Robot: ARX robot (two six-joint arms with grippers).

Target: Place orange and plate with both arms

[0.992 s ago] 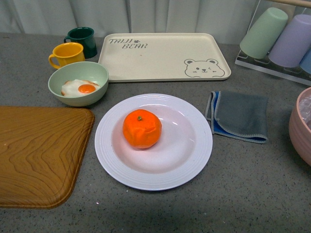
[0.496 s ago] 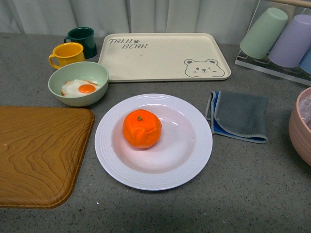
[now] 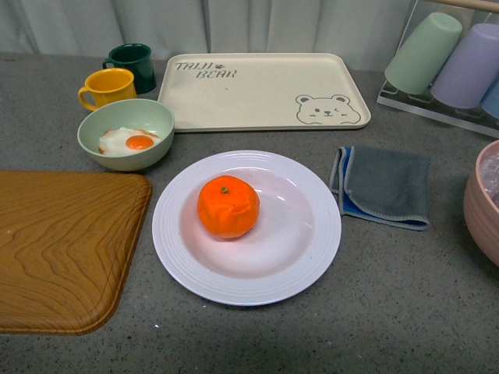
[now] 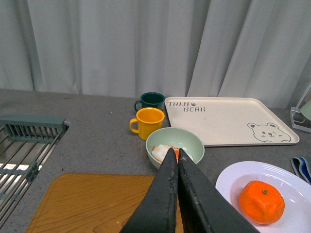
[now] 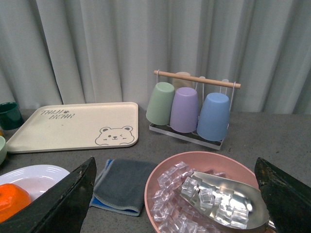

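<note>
My left jaws are clenched tip to tip on nothing. The right jaws stand wide apart, also empty. Both arms hover above the counter, out of the front view, with the wrists looking almost level toward the curtain.

Just ahead of the left jaws sits the green bowl. To their right the orange rests on the plate, near its middle. Ahead of the right jaws is the ice bowl, with the plate off to their left.

I judge the orange light, slightly yielding and ready to roll, so I would grip it across its widest girth. The plate looks stiff, smooth and breakable. I would pinch its rim and keep it level.
</note>
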